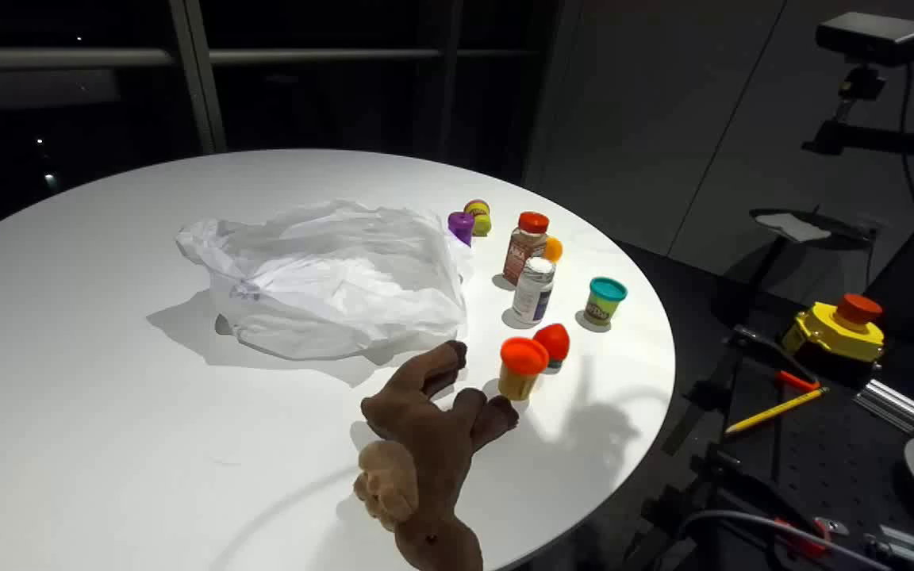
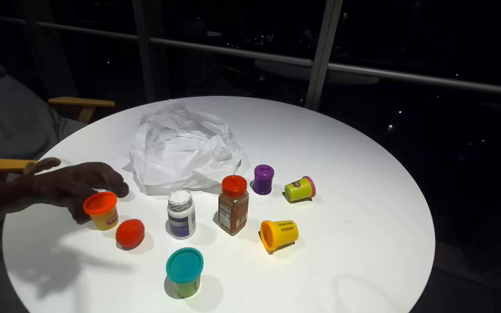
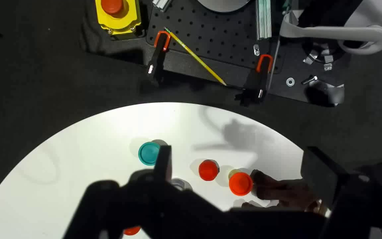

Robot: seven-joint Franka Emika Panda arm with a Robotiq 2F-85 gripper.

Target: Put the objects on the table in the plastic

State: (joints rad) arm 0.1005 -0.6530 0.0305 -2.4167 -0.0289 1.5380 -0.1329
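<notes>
One tool [image 3: 239, 166] is facing the tabletop [image 1: 108, 444] in the wrist view. It is standing released; its two fingers [image 3: 163, 162] are spreading wide apart.

One plastic bag [image 2: 185, 148] is lying wrinkled on the tabletop. Nine objects are resting on the tabletop outside it:

- Four cups. Two are standing upright: the teal-lidded cup [image 2: 185, 267] and the orange-lidded cup [image 2: 102, 211]. Two are lying on their sides: the yellow-green cup [image 2: 299, 190] and the orange-yellow cup [image 2: 283, 233].
- Two bottles, both standing upright: the white bottle [image 2: 182, 219] and the red-capped bottle [image 2: 233, 208].
- One purple container [image 2: 263, 180], standing upright near the bag.
- One red rounded object [image 2: 130, 233], sitting just beside the orange-lidded cup.
- One plush animal [image 1: 429, 432], lying with its feet near the bag and the orange-lidded cup. Contact with either cannot be told.

Off the tabletop, one pencil [image 3: 196, 56] is lying across a perforated plate [image 3: 211, 41]. Two clamps [image 3: 261, 78] are sitting at its edge. One yellow box [image 3: 119, 24] is sitting beside it, bearing one red button [image 3: 112, 6].
</notes>
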